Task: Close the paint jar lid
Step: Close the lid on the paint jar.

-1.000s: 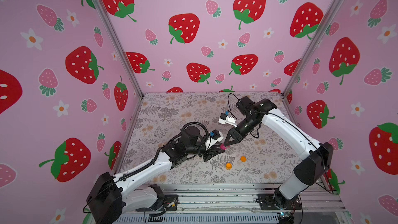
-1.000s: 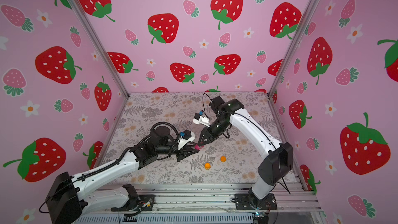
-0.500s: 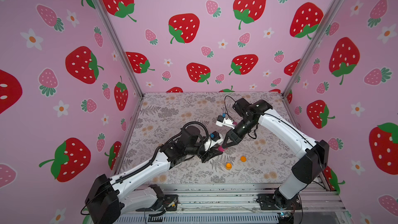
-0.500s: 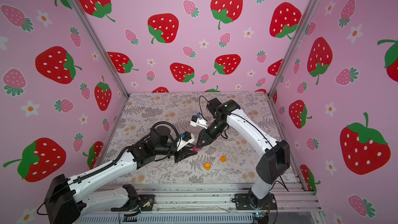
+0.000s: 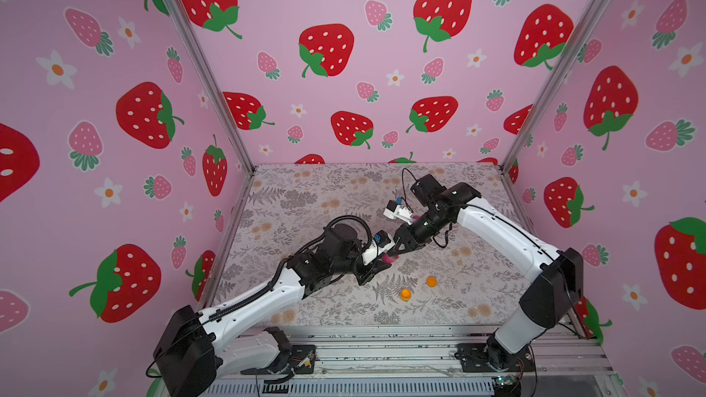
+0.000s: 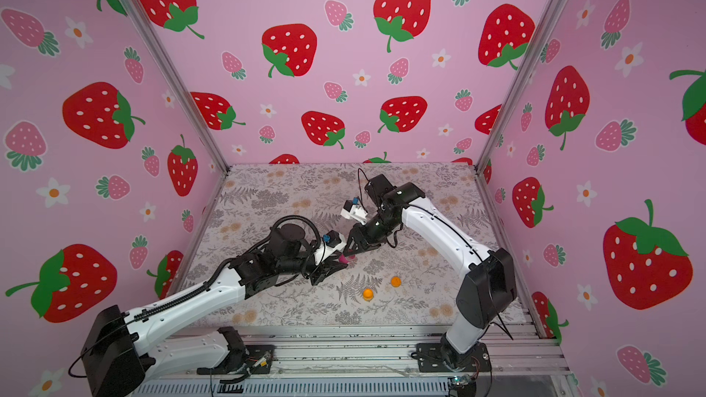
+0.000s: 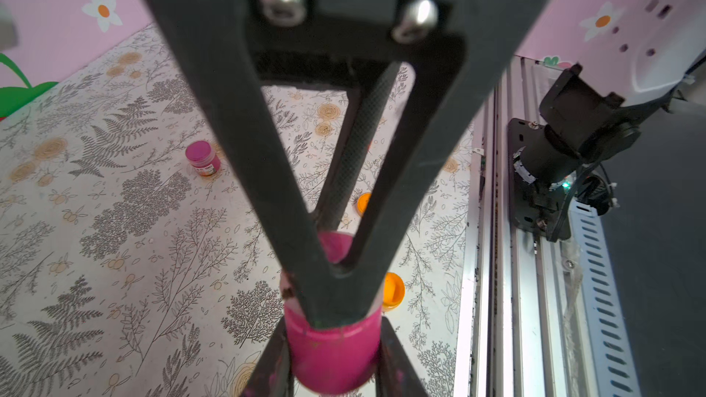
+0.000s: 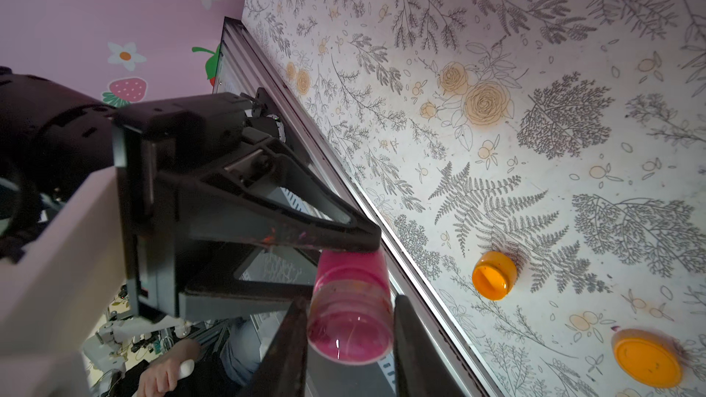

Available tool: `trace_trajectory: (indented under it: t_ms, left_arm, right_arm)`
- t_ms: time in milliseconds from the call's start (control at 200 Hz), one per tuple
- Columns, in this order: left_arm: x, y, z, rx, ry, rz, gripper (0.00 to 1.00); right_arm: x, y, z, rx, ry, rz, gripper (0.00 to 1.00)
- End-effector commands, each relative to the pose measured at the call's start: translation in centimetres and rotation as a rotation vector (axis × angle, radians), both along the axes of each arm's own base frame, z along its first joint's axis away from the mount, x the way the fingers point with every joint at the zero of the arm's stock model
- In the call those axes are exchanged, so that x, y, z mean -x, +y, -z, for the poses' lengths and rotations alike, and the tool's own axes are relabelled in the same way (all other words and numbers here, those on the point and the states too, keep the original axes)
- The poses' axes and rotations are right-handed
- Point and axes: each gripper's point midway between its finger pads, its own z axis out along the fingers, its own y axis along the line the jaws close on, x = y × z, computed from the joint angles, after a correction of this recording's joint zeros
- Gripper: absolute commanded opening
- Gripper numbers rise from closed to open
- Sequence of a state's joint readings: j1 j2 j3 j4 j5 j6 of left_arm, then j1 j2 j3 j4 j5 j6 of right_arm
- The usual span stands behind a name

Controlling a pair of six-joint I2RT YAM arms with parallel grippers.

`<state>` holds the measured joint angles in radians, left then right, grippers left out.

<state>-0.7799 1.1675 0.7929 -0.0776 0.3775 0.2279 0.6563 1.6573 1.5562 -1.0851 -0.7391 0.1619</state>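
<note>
- The small round pink paint jar is held up off the surface. It hangs about mid-width in the front half, caught where your two arms meet.
- Your left claw is clamped on the jar's opaque pink end. In the left wrist view its dark fingers press against either side.
- Your right claw grips the opposite end, which is glossy and see-through with pink paint behind it. In the right wrist view its fingers flank that end closely.
- The jar is not upright: its length runs from one claw to the other.
- On the surface, toward the front edge and to the right of the held jar, sits a small orange pot.
- Near the pot, a little farther right and back, lies a flat round orange cap. The two are apart, and both are apart from the claws.
- A second pink jar with a pale label stands upright on the surface, well apart from the held one. You see it clearly only in the left wrist view.
- The surface carries a grey fern and pale orange flower print.
- An aluminium rail runs along its front edge and bears both arm bases.
- Pink walls with a strawberry print enclose the back and both sides.
</note>
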Motion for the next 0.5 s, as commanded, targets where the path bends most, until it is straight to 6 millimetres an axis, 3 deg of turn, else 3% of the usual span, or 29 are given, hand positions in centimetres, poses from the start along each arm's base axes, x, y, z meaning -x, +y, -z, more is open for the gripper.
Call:
trace_trajectory:
  t_ms: [0, 225, 495]
  left_arm:
    - [-3.1, -1.6, -13.4, 0.342, -0.388, -0.07, 0.24]
    - [-2.4, -1.2, -13.4, 0.355, -0.378, -0.058, 0.24]
    - [-1.0, -1.9, -10.5, 0.358, -0.275, -0.017, 0.24]
  right_arm:
    - [3.1, 2.3, -0.2, -0.052, 0.176, 0.009, 0.34]
    - [3.0, 2.0, -0.4, -0.056, 0.161, 0.049, 0.39]
    - [2.6, 1.7, -2.9, -0.074, 0.13, 0.045, 0.47]
